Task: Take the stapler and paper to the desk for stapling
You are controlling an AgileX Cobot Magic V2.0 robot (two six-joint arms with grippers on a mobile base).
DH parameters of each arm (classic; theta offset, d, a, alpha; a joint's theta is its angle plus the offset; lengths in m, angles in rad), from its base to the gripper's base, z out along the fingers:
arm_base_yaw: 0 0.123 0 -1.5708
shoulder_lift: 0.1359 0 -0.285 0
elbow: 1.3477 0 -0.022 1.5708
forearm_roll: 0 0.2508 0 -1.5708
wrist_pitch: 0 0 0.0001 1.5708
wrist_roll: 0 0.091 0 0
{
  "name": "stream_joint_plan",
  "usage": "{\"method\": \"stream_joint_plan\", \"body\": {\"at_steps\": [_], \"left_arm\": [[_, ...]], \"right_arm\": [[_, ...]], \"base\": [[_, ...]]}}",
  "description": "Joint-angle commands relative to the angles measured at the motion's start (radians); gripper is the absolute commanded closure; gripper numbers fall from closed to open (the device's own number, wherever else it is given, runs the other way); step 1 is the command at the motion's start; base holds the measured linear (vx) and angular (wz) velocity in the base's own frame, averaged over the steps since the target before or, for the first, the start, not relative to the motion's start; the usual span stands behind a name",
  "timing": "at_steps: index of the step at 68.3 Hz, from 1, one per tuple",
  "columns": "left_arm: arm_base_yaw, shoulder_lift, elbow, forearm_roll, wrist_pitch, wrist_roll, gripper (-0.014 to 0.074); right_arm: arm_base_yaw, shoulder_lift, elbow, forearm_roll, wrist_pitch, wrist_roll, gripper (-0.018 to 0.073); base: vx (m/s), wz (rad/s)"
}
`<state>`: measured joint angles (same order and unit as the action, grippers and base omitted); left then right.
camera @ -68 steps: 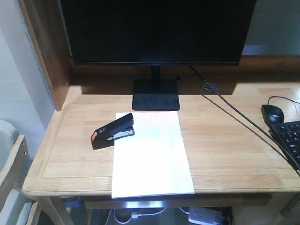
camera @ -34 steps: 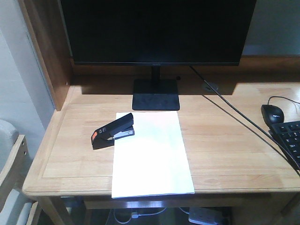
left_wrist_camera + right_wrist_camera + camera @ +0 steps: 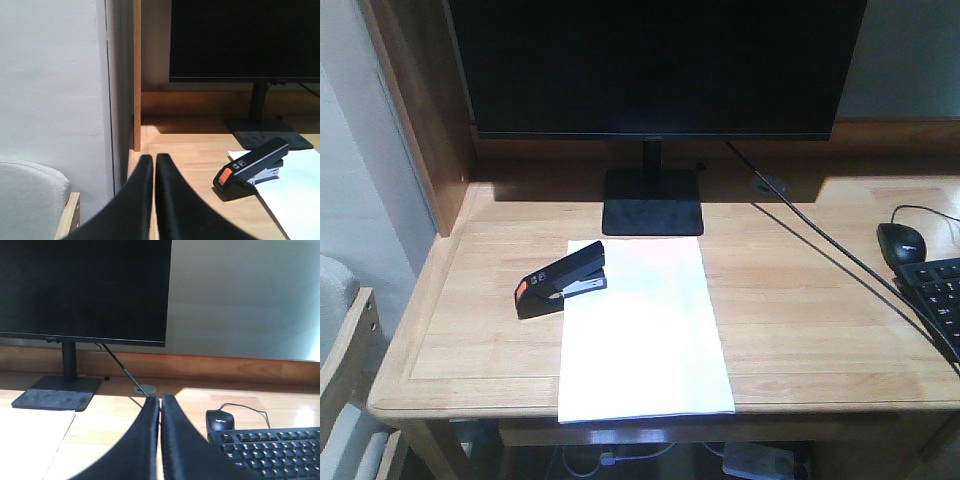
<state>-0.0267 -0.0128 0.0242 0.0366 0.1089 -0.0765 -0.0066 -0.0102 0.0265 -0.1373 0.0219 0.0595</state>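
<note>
My left gripper (image 3: 154, 165) has its jaws pressed together on nothing, hanging back over the desk's (image 3: 800, 320) left front corner. My right gripper (image 3: 160, 405) is the same, jaws together and empty, pointed toward the monitor (image 3: 655, 65) with the mouse (image 3: 220, 419) and keyboard (image 3: 270, 450) just to its right.

The paper (image 3: 642, 335) lies flat in the middle of the desk, its near edge poking a little past the front rim. The stapler (image 3: 562, 280) sits at the paper's far left corner, nose over the sheets, orange patch toward the left. From my left wrist view the stapler (image 3: 252, 167) is ahead and to the right, its mouth straddling the corner of the paper (image 3: 295, 195).

I judge both things are placed and only the press remains. The risks, as I see them: if I push down off-centre on the sloped top, the stapler could skid or roll sideways off the sheets. If I brush the overhanging edge, the stack could slide or fan out, and the staple would miss some sheets. My right arm, swinging in, could snag the monitor cable (image 3: 840, 255) running across the desk.
</note>
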Motion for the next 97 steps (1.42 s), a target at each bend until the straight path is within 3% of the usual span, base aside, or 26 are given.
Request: {"method": "stream_joint_plan", "body": {"at_steps": [1,97], "left_arm": [[-0.002,-0.015,0.011,-0.003,-0.069,-0.009,0.0603],[-0.002,-0.015,0.011,-0.003,-0.069,-0.009,0.0603]], "right_arm": [[0.0,-0.01,0.005,-0.004,-0.08,-0.009,0.0569],[0.0,-0.01,0.005,-0.004,-0.079,-0.009,0.0569]], "base": [[0.0,0.0],[0.0,0.0]]}}
